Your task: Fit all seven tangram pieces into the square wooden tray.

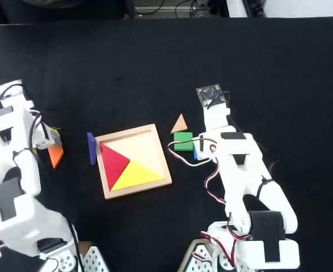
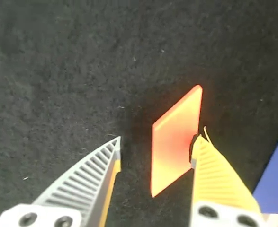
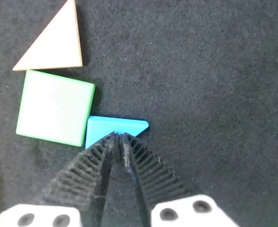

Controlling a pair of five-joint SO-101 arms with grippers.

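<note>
- Right now the left gripper (image 2: 156,141) is standing partly open, pointing down at the black table (image 2: 58,56).
- An orange piece (image 2: 174,142) is sitting between its fingers, touching the yellow finger (image 2: 214,175) and leaving a gap to the grey finger (image 2: 91,175).
- A dark blue piece (image 2: 277,177) is showing just past the yellow finger. In the high view it is lying along the outer edge of the tray (image 1: 126,131), on the left arm's side.
- The right gripper (image 3: 118,138) is pinching fully closed with nothing between its fingers. Its tips are sitting over the edge of a light blue triangle (image 3: 124,125); I cannot tell whether they are touching it.
- A green square (image 3: 56,108) is lying right beside that triangle, and a tan triangle (image 3: 53,45) is lying just beyond the square.
- These three pieces are lying on the table near the tray, on the right arm's side.
- The tray is sitting between the two arms, holding a red triangle (image 1: 113,163) and a yellow triangle (image 1: 138,174) that are meeting along one edge, with bare wood showing beside them.
</note>
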